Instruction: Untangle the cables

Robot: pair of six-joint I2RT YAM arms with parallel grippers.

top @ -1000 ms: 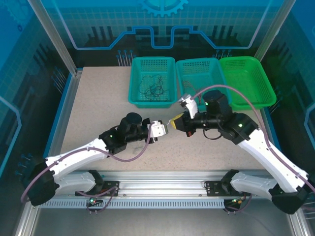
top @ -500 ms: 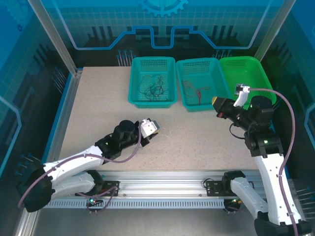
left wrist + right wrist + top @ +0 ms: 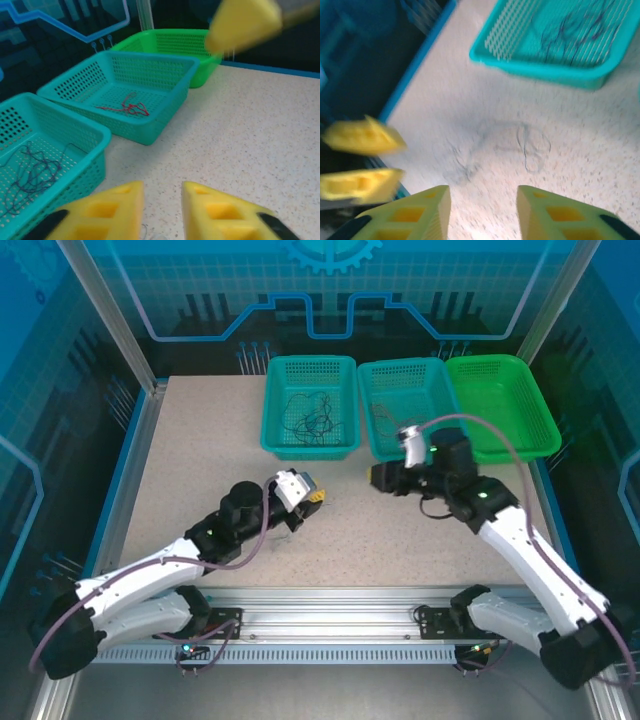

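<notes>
We judge the cable on the tabletop light and limp, best taken at a free end. The left hand and right hand both stand part-open and empty.

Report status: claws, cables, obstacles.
Left claw open, right claw open. Black cables in left basket, red cable in middle basket, loose cable on table. Nothing blocking.

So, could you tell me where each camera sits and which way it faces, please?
Top external: above and behind both arms, looking down on them, the table and three baskets.
Left wrist: low over the table, facing the baskets; left end effector at bottom, right end effector at top.
Right wrist: tilted down at a thin cable on the table; own fingers at bottom.
Shared: both wrist views show the teal basket holding dark cables.
</notes>
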